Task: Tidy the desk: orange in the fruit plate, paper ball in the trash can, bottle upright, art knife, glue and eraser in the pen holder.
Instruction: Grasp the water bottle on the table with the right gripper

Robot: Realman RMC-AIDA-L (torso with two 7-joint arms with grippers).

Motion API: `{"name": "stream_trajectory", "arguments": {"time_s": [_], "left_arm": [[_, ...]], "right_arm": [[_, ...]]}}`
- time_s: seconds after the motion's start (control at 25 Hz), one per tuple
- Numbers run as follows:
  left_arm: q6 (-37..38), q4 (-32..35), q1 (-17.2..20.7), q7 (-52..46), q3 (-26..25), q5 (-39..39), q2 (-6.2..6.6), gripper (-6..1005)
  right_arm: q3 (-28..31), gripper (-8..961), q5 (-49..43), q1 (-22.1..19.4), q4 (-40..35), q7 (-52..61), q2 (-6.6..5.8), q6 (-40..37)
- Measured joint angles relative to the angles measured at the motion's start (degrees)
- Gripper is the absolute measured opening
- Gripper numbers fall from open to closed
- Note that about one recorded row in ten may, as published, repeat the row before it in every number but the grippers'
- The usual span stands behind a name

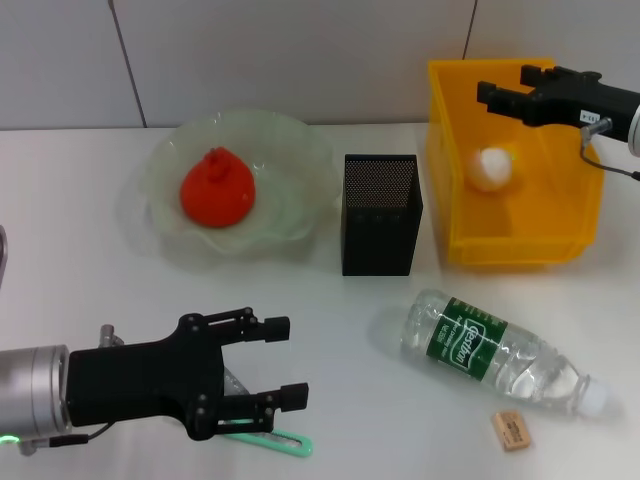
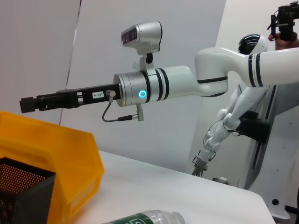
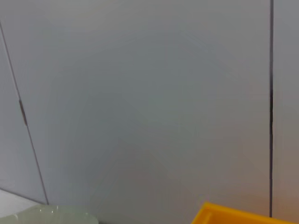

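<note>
Head view: orange [image 1: 216,188] sits in the plate [image 1: 290,160], far left of desk. Mesh pen holder [image 1: 381,214] upright mid-desk, just left of the yellow bin [image 1: 560,215]. Paper ball [image 1: 491,168] lies inside bin. Bottle [image 1: 500,350] on its side in front of holder & bin, cap end toward R near edge. Eraser [image 1: 511,430] on desk just in front of bottle, apart from it. Green knife [image 1: 275,440] at near edge, partly under L gripper [image 1: 285,362]. L gripper well above the near-left desk, fingers spread, nothing btwn them; lower finger directly over knife, not touching it. R gripper [image 1: 505,84] above bin's back rim, fingers parted, empty. Glue not seen.

L wrist view: R gripper [image 2: 28,104] seen side-on, held level above bin [image 2: 70,154]; open/closed can't be told from this angle. Holder [image 2: 21,193] in corner in front of bin. Bottle [image 2: 149,218] neck end just shows at frame edge, lying flat on desk [image 2: 187,186].

R wrist view: mostly wall. Bin [image 3: 233,213] corner and plate [image 3: 56,215] rim just show; no fingers seen
</note>
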Motion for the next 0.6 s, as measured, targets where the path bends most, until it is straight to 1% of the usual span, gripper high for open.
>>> {"name": "stream_trajectory", "arguments": {"time_s": [0.08, 0.2, 0.32, 0.4, 0.48, 0.56, 0.6], "left_arm": [[0.00, 0.00, -0.05, 0.00, 0.00, 0.00, 0.05, 769], [0.00, 0.00, -0.09, 0.00, 0.00, 0.00, 0.10, 769], [0.00, 0.00, -0.30, 0.05, 0.00, 0.00, 0.22, 769], [0.00, 0.00, -0.39, 0.05, 0.00, 0.00, 0.22, 769], [0.01, 0.00, -0.49, 0.06, 0.00, 0.00, 0.25, 769], [0.01, 0.00, -0.59, 0.07, -0.04, 0.00, 0.35, 769], [0.00, 0.00, -0.67, 0.07, -0.06, 0.00, 0.45, 769]], "right_arm": [[0.04, 743, 2.11, -0.09, -0.06, -0.52, 0.03, -0.09], [0.08, 743, 8.80, -0.71, 0.17, -3.61, 0.05, -1.39], [0.11, 743, 15.08, -1.68, 0.55, -6.67, 0.05, -5.77], [0.10, 742, 17.75, -2.45, 0.65, -7.46, -0.10, -10.62], [0.10, 742, 19.35, -3.29, 0.69, -7.69, -0.49, -17.47], [0.06, 742, 19.70, -4.08, 0.71, -7.73, -1.02, -24.82], [-0.15, 742, 19.54, -4.54, 0.71, -7.76, -1.55, -28.98]]}}
